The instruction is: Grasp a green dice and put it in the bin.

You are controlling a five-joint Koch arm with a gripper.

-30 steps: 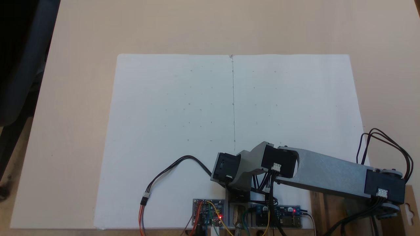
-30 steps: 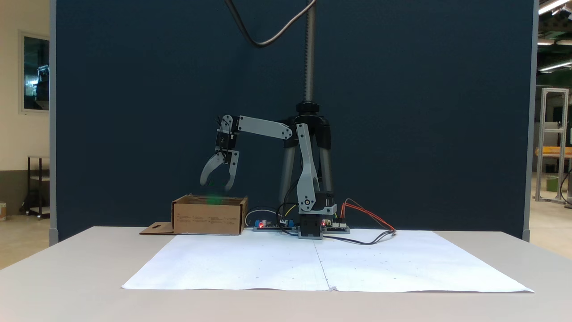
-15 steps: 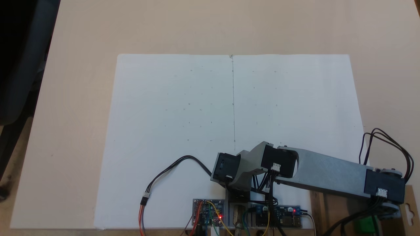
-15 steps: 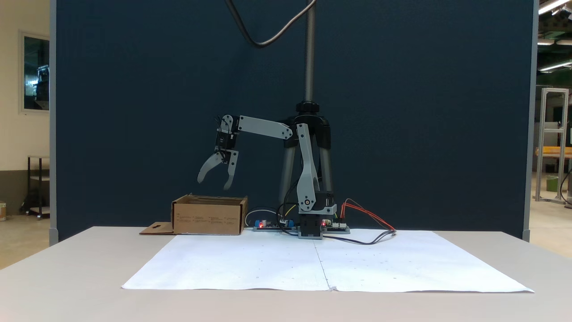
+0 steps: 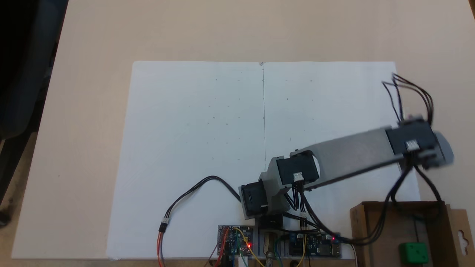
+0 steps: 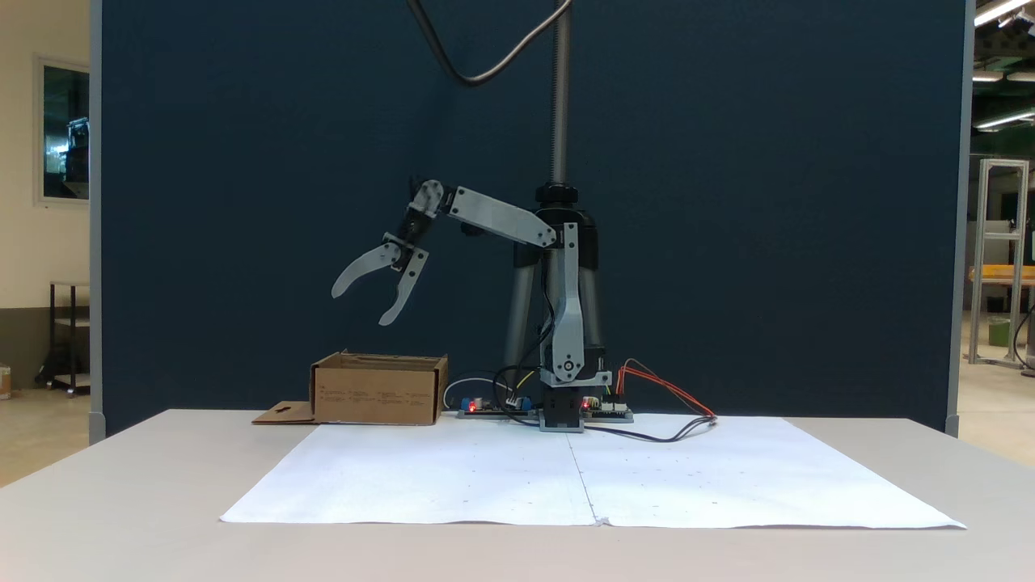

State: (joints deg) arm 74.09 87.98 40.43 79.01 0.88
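Observation:
The green dice [image 5: 413, 253] lies on the floor of the bin [image 5: 359, 230], the open brown cardboard box at the bottom right of a fixed view. From the front the bin [image 6: 377, 391] stands left of the arm's base, with its walls hiding the dice. My gripper [image 6: 361, 304] hangs well above the bin, tilted down to the left, open with nothing between its two fingers. Seen from above, the wrist sits over the paper's right edge, away from the bin.
A large white paper sheet [image 5: 207, 129] covers the table's middle. Circuit boards [image 5: 235, 239] and loose wires [image 6: 663, 396] lie by the arm's base. A tripod pole [image 6: 558, 97] and a dark blue screen stand behind the arm. The bin's flap [image 6: 283, 415] lies flat on the table.
The dice dropped out of the opening gripper into the bin. The arm then lifted and swung off the bin toward the paper, with the gripper still open.

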